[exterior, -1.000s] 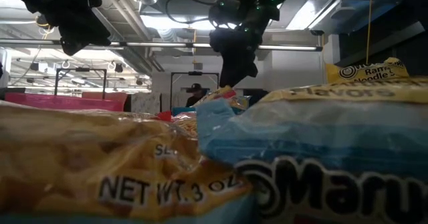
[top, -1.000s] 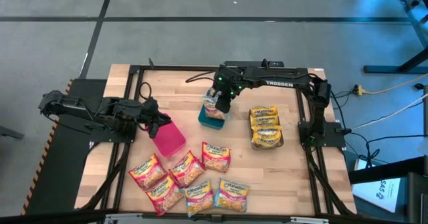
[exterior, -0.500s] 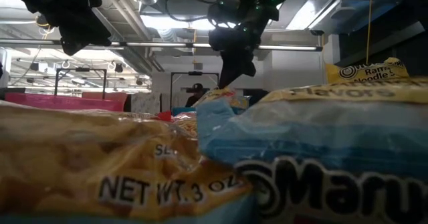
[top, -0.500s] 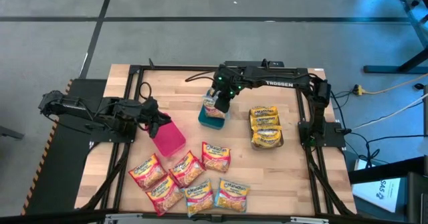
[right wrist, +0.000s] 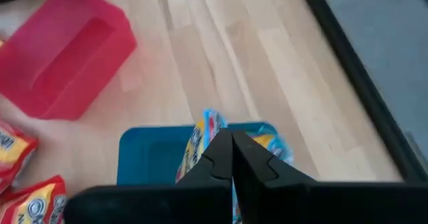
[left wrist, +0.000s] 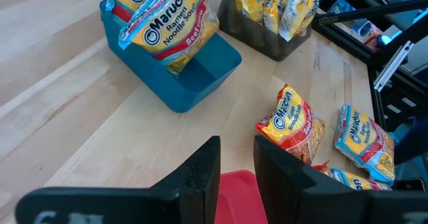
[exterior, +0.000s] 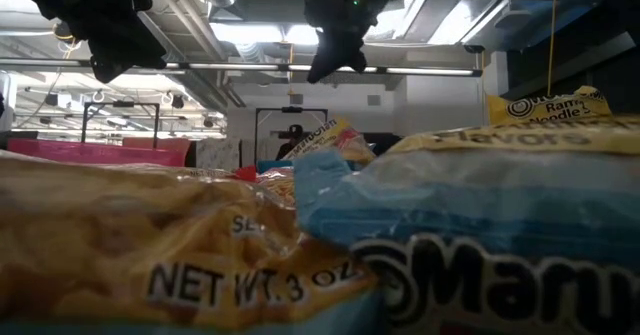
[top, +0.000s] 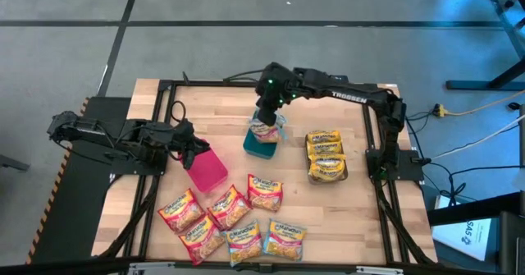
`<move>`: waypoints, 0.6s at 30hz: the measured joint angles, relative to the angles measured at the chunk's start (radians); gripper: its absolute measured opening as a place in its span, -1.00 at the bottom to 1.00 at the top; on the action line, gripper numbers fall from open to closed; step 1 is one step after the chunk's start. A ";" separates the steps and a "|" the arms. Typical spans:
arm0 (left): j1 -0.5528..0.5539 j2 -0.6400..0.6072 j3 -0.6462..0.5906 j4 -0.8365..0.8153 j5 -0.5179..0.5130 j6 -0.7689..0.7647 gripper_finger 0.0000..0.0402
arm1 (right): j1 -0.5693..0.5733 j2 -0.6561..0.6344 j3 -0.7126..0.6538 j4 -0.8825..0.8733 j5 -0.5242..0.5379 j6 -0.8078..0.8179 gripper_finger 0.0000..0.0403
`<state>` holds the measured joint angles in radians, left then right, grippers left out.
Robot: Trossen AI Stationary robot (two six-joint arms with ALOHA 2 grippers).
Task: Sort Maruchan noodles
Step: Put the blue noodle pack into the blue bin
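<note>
Wooden table (top: 328,213): teal bin (left wrist: 177,77) holds packet (left wrist: 164,23) reading "Maruchan Ramen Noodle"

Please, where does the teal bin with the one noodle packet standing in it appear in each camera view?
High view: teal bin at table centre, below the right gripper.
Low view: only a sliver at mid-picture, behind near packets.
Left wrist view: upper left.
Right wrist view: bottom centre, behind the fingers.
Shared landmark: the packet standing in it.
</note>
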<state>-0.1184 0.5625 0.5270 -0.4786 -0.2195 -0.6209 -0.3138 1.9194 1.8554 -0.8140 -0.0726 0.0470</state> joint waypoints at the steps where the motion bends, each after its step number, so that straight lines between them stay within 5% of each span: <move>1: 0.000 0.000 0.000 0.000 0.000 0.000 -0.58 | 0.000 0.000 0.005 0.000 0.000 0.000 -1.00; 8: 0.000 0.000 0.000 0.000 0.000 0.000 -0.58 | -0.001 0.009 -0.017 -0.068 -0.006 -0.016 -0.84; 18: 0.000 0.000 0.000 0.000 0.000 0.003 -0.58 | -0.001 0.030 -0.054 -0.080 -0.049 0.027 0.04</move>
<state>-0.1181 0.5627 0.5270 -0.4786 -0.2199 -0.6182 -0.3145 1.9491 1.8011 -0.8943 -0.1213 0.0744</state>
